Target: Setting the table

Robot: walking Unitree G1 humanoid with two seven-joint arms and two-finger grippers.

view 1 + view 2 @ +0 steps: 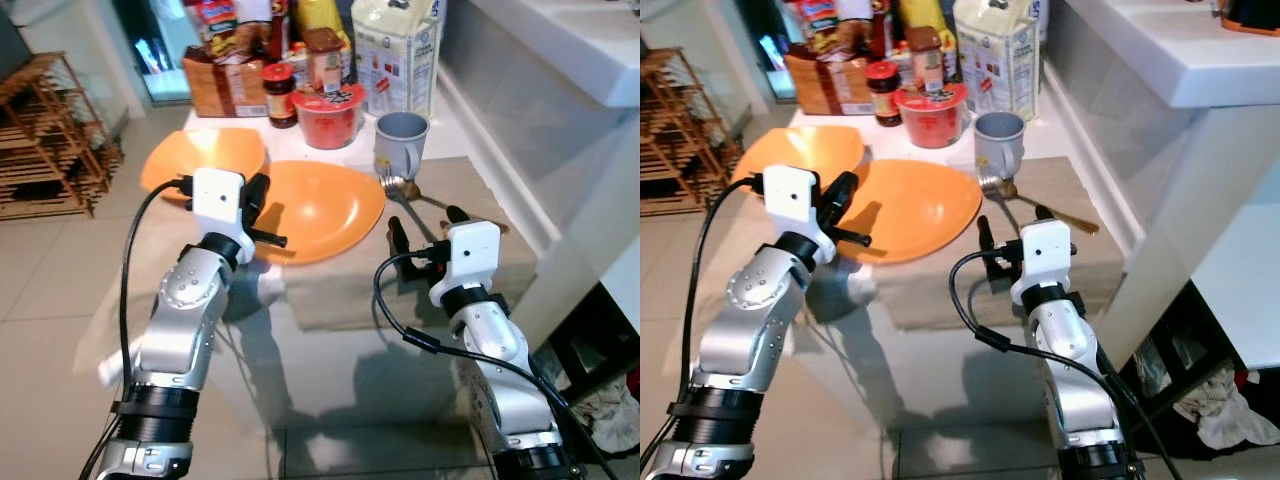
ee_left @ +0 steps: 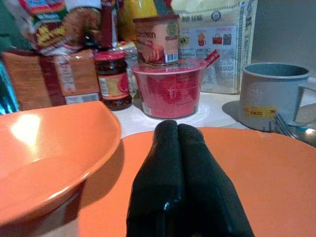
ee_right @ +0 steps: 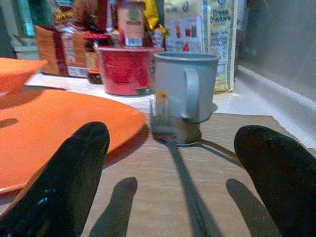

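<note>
The right gripper (image 1: 428,228) hangs spread wide, lined up with the fork (image 3: 170,140) lying just ahead, seemingly for a pickup. The left gripper (image 2: 178,129), clenched empty, hovers over the near orange plate (image 1: 330,205).

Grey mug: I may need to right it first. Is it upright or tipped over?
Upright: the grey mug stands on its base, mouth up.
</note>
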